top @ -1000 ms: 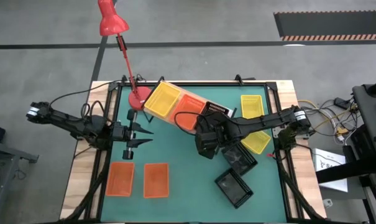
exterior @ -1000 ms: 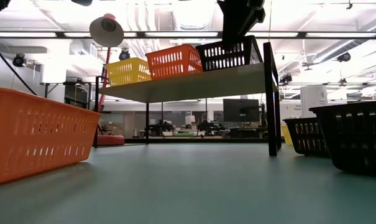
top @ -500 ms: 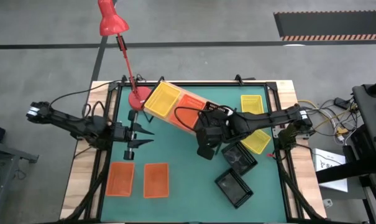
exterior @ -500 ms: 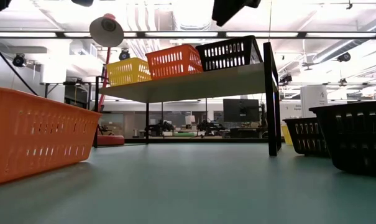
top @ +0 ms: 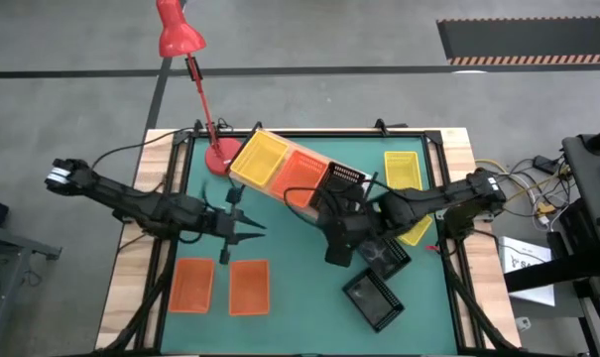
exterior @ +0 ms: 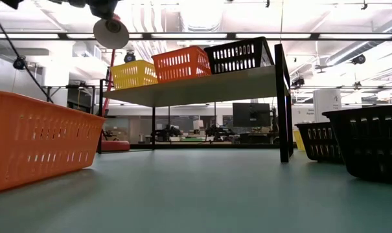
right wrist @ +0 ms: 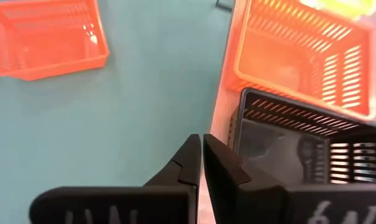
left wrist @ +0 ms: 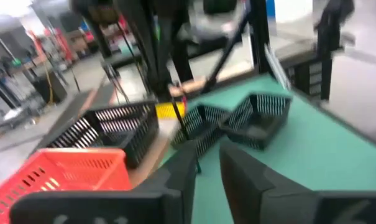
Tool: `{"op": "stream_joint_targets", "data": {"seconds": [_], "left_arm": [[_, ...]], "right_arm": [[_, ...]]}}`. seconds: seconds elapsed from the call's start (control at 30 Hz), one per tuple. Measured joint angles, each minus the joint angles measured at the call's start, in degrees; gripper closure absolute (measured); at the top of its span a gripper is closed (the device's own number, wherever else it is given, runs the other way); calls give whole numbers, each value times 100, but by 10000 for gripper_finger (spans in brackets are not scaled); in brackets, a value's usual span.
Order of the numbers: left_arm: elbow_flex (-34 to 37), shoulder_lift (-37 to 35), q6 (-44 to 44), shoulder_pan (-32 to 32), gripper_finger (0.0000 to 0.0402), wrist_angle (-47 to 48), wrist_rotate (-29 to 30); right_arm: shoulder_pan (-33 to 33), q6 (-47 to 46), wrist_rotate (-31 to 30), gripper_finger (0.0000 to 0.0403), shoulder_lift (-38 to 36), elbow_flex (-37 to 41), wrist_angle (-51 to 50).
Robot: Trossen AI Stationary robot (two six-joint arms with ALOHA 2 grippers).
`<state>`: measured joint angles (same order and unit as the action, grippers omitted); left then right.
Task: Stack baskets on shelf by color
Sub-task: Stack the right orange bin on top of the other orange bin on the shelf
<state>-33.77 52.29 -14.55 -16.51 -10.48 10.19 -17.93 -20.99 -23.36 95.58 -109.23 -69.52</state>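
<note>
Shelf [top: 319, 193] carries one yellow, one orange, one black basket.

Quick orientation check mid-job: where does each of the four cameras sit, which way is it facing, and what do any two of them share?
High view: overhead, straight down on the table; shows both arms, left gripper, right gripper.
Low view: tabletop height, level across the mat toward the shelf; only a bit of arm at the top edge.
Left wrist view: past its own fingers toward black baskets.
Right wrist view: down past its shut fingers.
Shared: right wrist and high views both show the shelf's black basket.
</note>
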Motion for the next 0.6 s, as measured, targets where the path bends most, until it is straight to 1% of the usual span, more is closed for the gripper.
{"op": "stream_joint_targets", "data": {"seconds": [0.13, 0.17, 0.3, 0.47, 0.6], "left_arm": [[-315, 629, -242, 2, 390, 90, 15], [-397, 788, -278, 15, 396, 88, 31], [-673, 1367, -424, 108, 397, 83, 346], [-963, 1971, -442, 318, 401, 69, 1144], [-1029, 2245, -508, 500, 401, 57, 1218]], "right_arm": [[-327, -74, -292, 394, -131, 1, -1], [-401, -111, -359, 394, -146, 2, -2], [-655, -191, -666, 394, -167, 2, -2], [-846, -201, -684, 394, -167, 13, -2], [-956, -209, -910, 394, -167, 13, -2]]}}
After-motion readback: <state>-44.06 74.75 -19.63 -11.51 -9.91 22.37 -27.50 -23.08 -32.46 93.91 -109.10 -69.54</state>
